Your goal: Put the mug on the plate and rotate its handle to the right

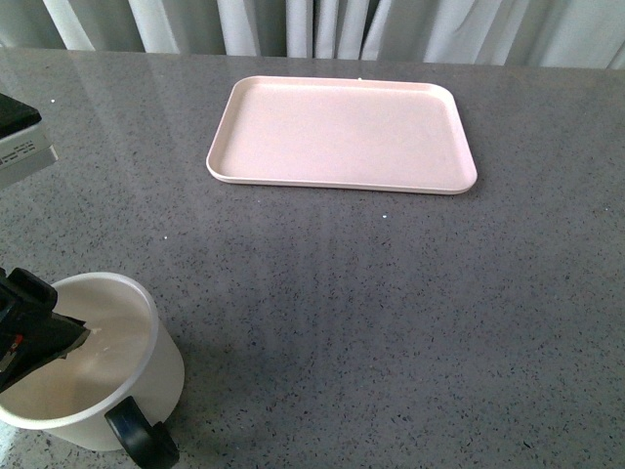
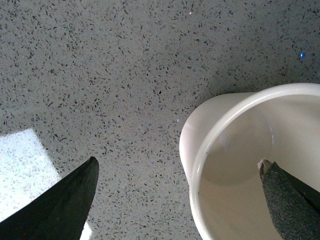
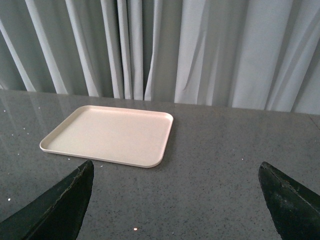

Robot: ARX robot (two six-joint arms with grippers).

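White mug (image 1: pixel 107 352) sits near-left, well short of the plate (image 1: pixel 342 132). Left gripper (image 2: pixel 177 162) gapes astride its wall, one finger inside: close squarely, then lift straight. Right gripper (image 3: pixel 175 164) hangs open.

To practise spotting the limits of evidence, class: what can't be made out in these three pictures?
Front view: left edge cuts off mug's left side, bottom edge part of handle.
Left wrist view: handle out of frame; left hand shows fingertips only.
Right wrist view: mug out of frame.
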